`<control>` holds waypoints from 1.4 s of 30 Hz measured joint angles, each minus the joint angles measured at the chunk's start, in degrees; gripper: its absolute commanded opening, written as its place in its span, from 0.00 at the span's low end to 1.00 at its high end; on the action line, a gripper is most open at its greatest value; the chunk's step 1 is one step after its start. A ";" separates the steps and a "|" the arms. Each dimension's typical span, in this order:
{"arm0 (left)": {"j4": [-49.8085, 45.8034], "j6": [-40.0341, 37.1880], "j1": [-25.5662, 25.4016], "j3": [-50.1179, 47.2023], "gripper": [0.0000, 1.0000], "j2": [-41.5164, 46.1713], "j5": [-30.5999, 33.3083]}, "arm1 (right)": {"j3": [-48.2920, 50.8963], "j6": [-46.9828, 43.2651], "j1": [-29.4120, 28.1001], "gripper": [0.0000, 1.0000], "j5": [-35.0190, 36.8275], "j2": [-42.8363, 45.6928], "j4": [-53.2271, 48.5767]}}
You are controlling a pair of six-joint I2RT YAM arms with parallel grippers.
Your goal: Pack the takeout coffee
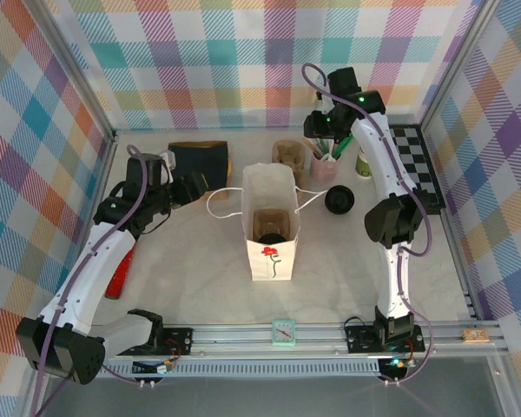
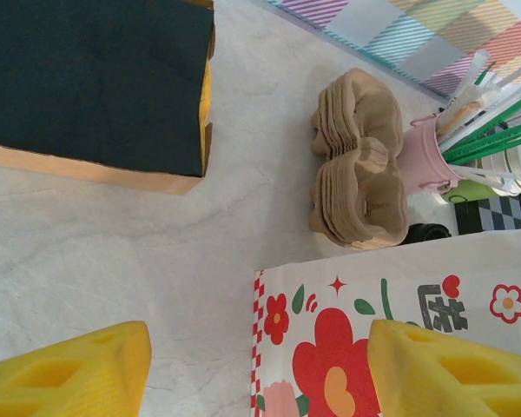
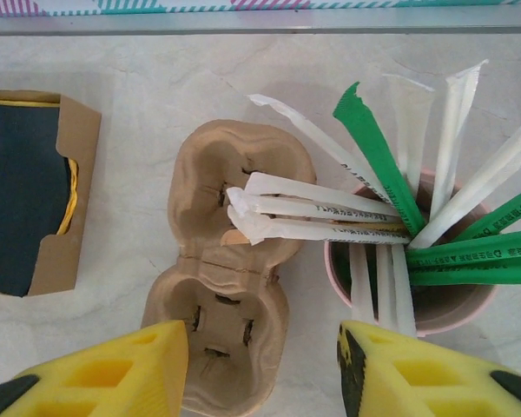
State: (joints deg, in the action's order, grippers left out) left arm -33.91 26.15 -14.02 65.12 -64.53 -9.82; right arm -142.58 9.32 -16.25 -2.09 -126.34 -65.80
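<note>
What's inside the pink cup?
Paper-wrapped straws, white and green, stick out of the pink cup. Their lower ends and the cup's bottom are hidden by the bundle.

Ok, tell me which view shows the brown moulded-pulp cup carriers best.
Right wrist: the brown moulded-pulp cup carriers sit close below the camera, both wells open to view. Left wrist shows them as a nested stack; top external shows them small, behind the white flower-printed paper bag.
</note>
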 measured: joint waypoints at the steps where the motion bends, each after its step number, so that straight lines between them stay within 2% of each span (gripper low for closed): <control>1: 0.00 0.00 0.02 0.00 0.67 -0.02 0.00 | 0.00 0.00 0.00 0.47 0.11 -0.07 0.00; 31: -0.02 -0.22 0.09 0.00 0.67 -0.22 0.02 | -3.89 0.48 -2.47 0.36 5.99 -6.91 2.47; 42: -0.04 -0.24 0.09 0.00 0.67 -0.22 0.04 | -4.22 1.75 -2.47 0.25 6.01 -8.20 4.59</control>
State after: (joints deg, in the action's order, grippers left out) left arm -33.95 25.91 -13.93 65.12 -64.75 -9.78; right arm -146.80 11.07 -18.72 3.92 -134.54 -61.21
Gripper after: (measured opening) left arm 0.670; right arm 0.271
